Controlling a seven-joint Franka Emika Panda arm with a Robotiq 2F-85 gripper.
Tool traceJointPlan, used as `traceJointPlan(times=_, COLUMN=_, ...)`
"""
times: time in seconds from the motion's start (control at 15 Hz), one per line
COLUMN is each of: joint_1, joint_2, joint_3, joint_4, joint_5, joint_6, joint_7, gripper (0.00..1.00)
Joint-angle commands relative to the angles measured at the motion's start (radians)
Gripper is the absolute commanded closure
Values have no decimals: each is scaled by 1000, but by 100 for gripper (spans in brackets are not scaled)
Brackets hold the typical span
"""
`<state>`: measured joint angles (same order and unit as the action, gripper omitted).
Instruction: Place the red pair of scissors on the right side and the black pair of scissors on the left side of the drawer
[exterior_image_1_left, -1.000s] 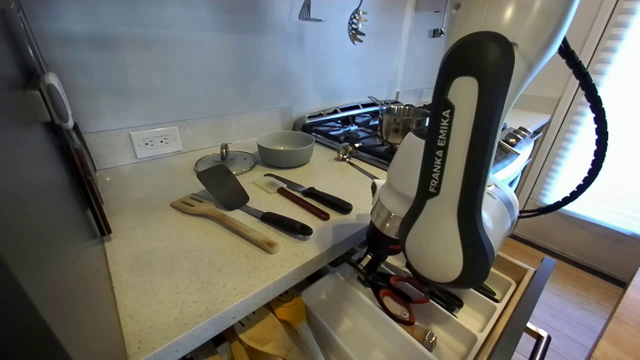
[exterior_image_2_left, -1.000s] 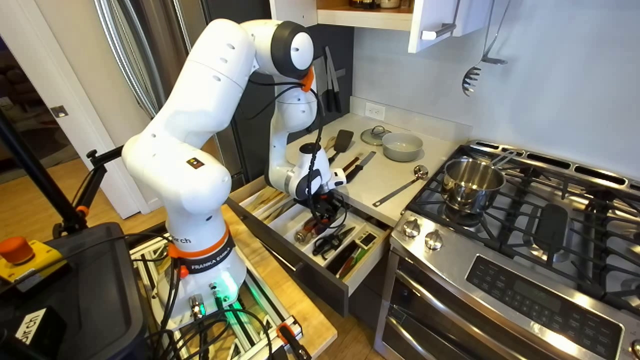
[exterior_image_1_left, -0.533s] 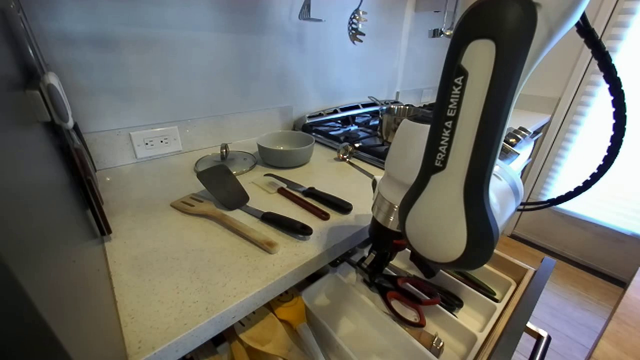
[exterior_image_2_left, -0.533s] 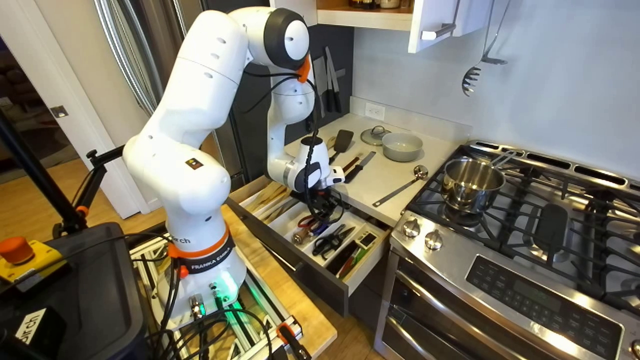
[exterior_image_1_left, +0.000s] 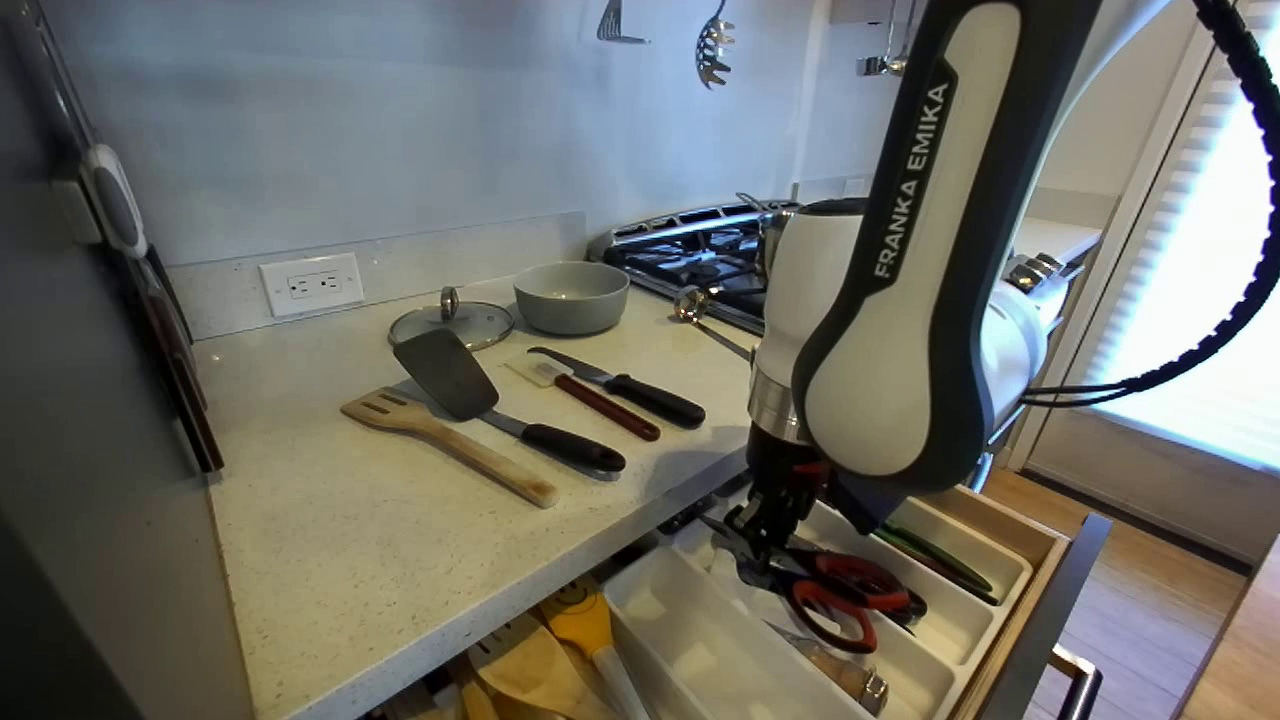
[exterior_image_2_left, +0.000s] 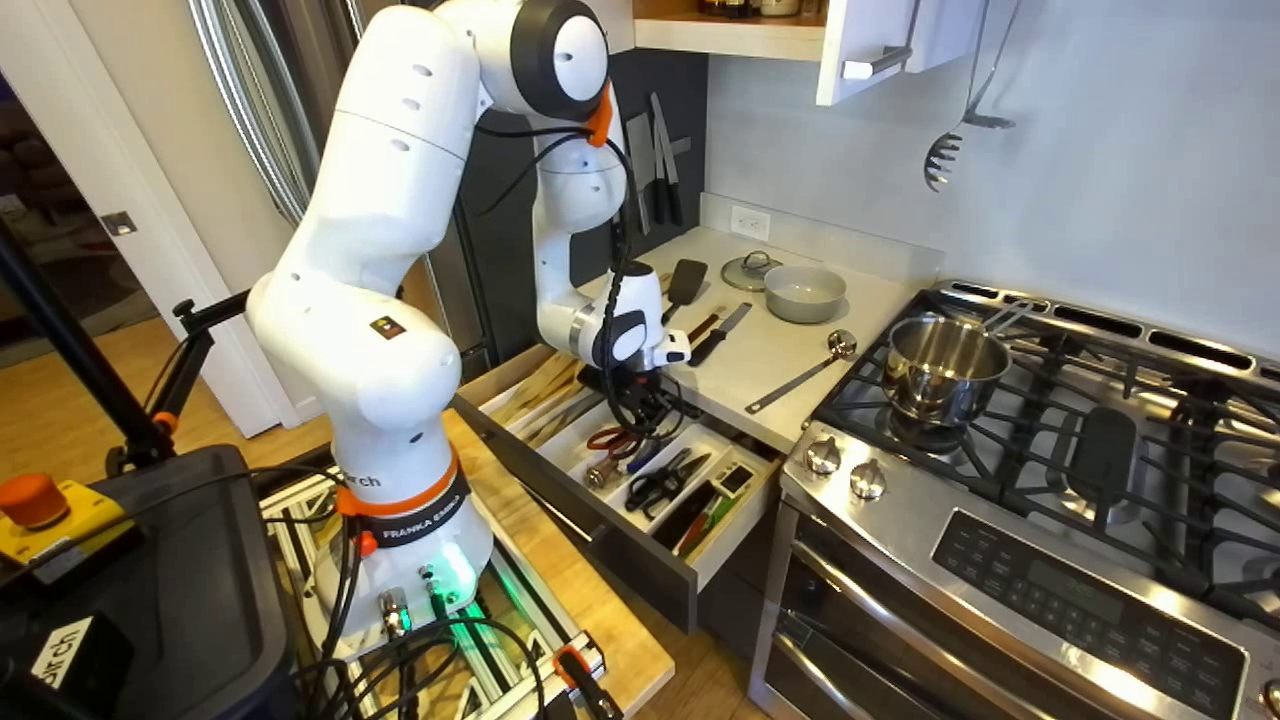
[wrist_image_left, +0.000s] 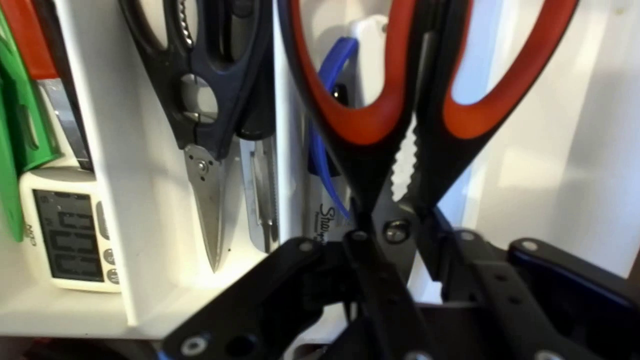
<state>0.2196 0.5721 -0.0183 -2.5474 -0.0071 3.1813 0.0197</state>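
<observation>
My gripper (wrist_image_left: 398, 234) is shut on the red pair of scissors (wrist_image_left: 367, 127) near its pivot. In an exterior view the gripper (exterior_image_1_left: 766, 540) holds these scissors (exterior_image_1_left: 835, 622) above the drawer (exterior_image_1_left: 1018, 615), red handles toward the drawer front. The handles also show in an exterior view (exterior_image_2_left: 608, 441). In the wrist view they hang over a compartment with a Sharpie and a blue item; most of the blades are hidden by the fingers. The black pair of scissors (wrist_image_left: 212, 85) lies in the adjacent compartment beside a black-handled tool; it also shows in an exterior view (exterior_image_2_left: 655, 487).
The drawer also holds a white timer (wrist_image_left: 70, 230), green and red-handled tools and a wooden-handled tool (exterior_image_1_left: 845, 672). Wooden utensils (exterior_image_1_left: 520, 665) fill another section. The counter edge (exterior_image_1_left: 560, 570) overhangs the drawer's back. A spatula (exterior_image_1_left: 447, 375) and knife (exterior_image_1_left: 650, 398) lie on the counter.
The gripper has moved with the red scissors a short way toward the stove side in the drawer. The upper arm has swung back. The black scissors have not moved.
</observation>
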Motion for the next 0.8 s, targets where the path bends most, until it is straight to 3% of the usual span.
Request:
traceJointPlan(times=0.0, joint_1=67, joint_2=-51, joint_3=-90, joint_4=-27, joint_5=-13, joint_6=-90, joint_7=7, gripper=93)
traceJointPlan(times=0.27, joint_1=114, joint_2=-64, joint_3=-166, joint_4=-50, joint_5=-44, joint_6=-119, joint_7=20, gripper=93)
traceJointPlan(times=0.4, joint_1=102, joint_2=-64, joint_3=-172, joint_4=-72, joint_5=-55, joint_6=-76, joint_7=4, gripper=93)
traceJointPlan(times=0.47, joint_1=135, joint_2=-65, joint_3=-212, joint_4=-87, joint_5=-67, joint_6=-53, joint_7=8, gripper=93)
traceJointPlan(times=0.73, joint_1=160, joint_2=-60, joint_3=-285, joint_4=-131, joint_5=-78, joint_6=60, joint_7=-25, gripper=93)
